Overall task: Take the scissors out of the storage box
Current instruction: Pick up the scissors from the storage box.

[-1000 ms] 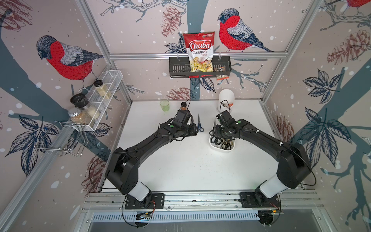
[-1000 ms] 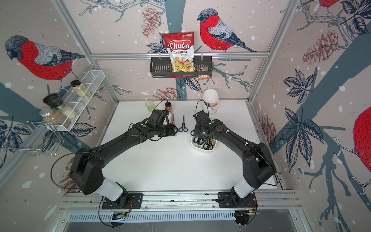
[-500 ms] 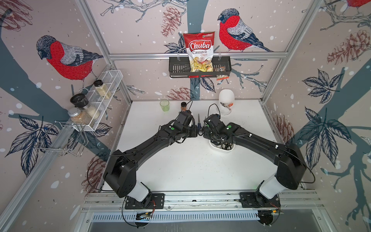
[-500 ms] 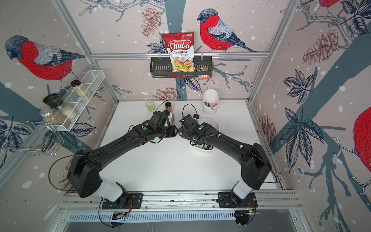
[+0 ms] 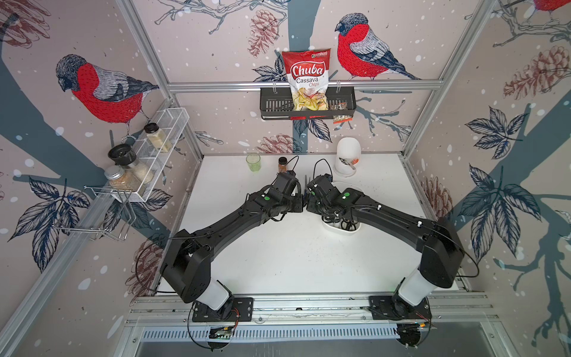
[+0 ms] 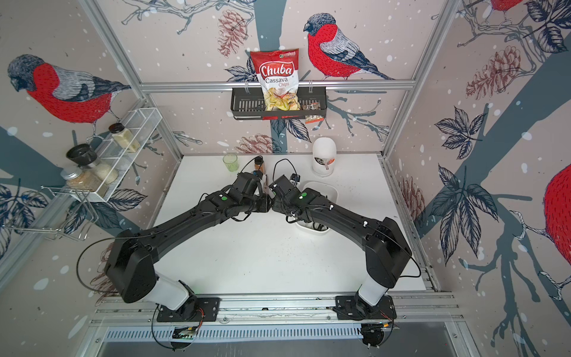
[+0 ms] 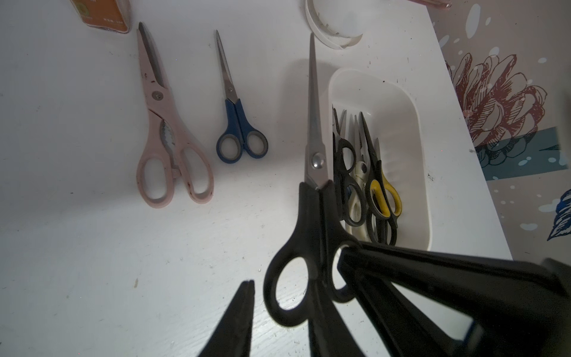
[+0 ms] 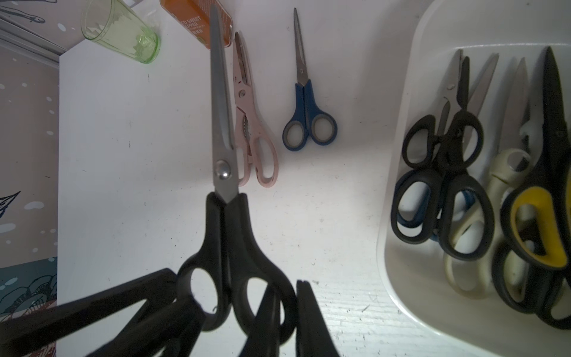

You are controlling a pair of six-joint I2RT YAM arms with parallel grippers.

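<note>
White table [image 7: 92, 262] bears pink scissors [image 7: 158, 95], blue scissors [image 7: 236, 114], storage box [image 7: 401, 129].

Probably a lab's mock-kitchen cell: aluminium frame [image 5: 302, 84], bird wallpaper [image 5: 105, 92], spice rack [image 5: 160, 136].

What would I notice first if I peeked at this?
Big black-handled scissors hang above the white table, pinched at one handle loop by the right gripper. Beside them the storage box holds a jumble of more scissors, while a pink pair and a blue pair lie on the table.
</note>
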